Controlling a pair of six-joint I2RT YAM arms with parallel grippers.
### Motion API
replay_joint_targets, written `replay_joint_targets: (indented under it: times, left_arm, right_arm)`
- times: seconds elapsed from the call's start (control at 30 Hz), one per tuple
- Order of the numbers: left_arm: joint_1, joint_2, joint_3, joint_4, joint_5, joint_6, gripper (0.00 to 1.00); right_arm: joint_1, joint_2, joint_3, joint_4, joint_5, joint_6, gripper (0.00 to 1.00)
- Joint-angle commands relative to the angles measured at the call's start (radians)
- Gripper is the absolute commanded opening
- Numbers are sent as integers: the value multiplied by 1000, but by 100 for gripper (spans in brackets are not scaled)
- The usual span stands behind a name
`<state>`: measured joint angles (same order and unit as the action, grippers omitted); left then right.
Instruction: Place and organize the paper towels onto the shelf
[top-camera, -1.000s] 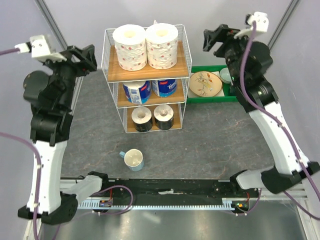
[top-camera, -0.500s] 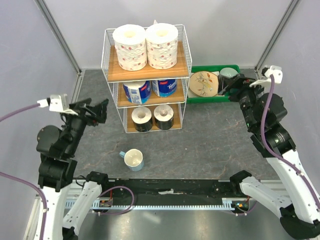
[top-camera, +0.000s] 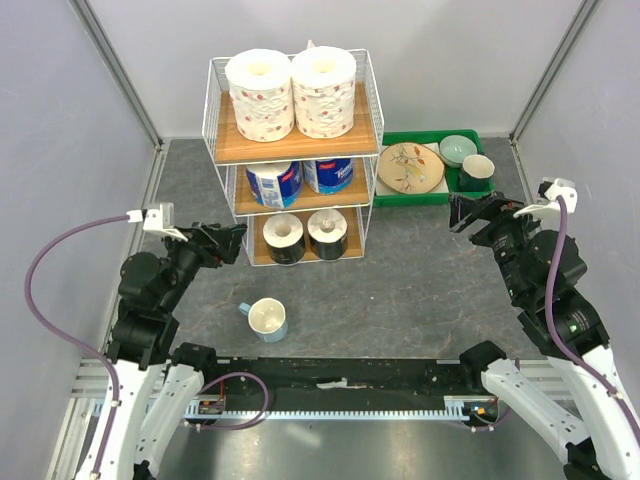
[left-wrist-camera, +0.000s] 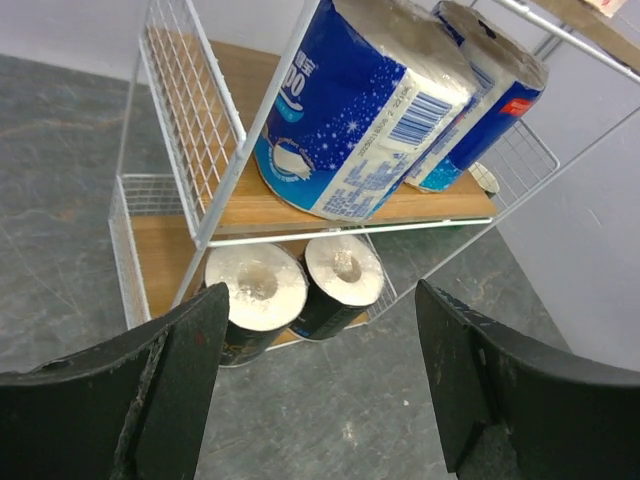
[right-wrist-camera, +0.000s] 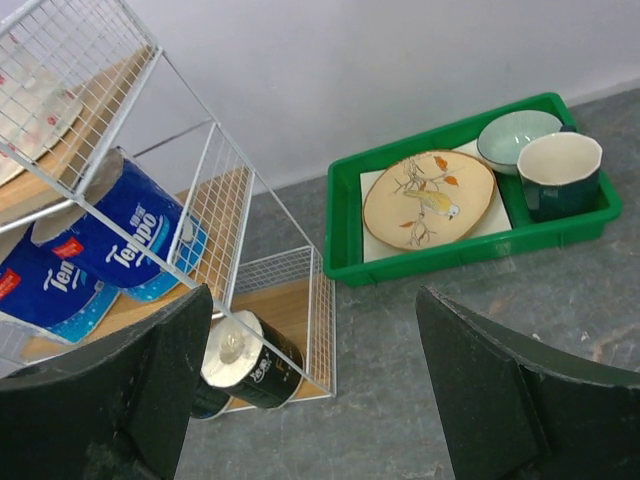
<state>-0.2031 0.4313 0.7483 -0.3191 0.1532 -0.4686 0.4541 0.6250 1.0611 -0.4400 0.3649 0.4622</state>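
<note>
Paper towels sit in pairs on the shelf: speckled rolls on top, blue-wrapped rolls in the middle, dark-wrapped rolls at the bottom. Left gripper hangs just left of the bottom tier, jaws wide apart and empty, with nothing between it and the rolls. Right gripper, equally agape and empty, hangs well right of the shelf near the green tray; a pale cup stands on the table in front of the shelf.

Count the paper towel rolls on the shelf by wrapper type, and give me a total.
Red-speckled rolls: 2
Blue-wrapped rolls: 2
Dark-wrapped rolls: 2
Total on the shelf: 6
</note>
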Motion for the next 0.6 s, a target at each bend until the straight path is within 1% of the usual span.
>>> replay_joint_targets:
  times: [0.0,0.07,0.2,0.27,0.37,0.4,0.43,0.5,0.57]
  left_arm:
    - [-1,61,-35,167,80,-90,81]
    - [-2,79,-46,190,100,-108,81]
    - [-12,87,-44,212,100,-110,74]
    - [-19,86,-41,213,97,-110,73]
    - [-44,87,-43,225,91,-123,68]
    - [-54,89,-49,229,85,-128,64]
    - [-67,90,-52,235,72,-131,61]
    - [-126,93,-59,247,11,-133,59]
    - [-211,104,-63,264,-94,-122,59]
  right_arm:
    - [0,-28,-16,-57,25,35,91]
    - [1,-44,-19,-68,34,36,91]
    - [1,-67,-42,-85,43,46,91]
    - [1,-71,-53,-85,42,53,91]
    - [1,-71,-59,-86,36,61,90]
    - [0,-70,-61,-86,35,65,91]
    - [0,-68,-61,-86,35,66,91]
    - [1,-68,-62,-85,37,67,91]
    - [0,-67,-62,-82,37,67,91]
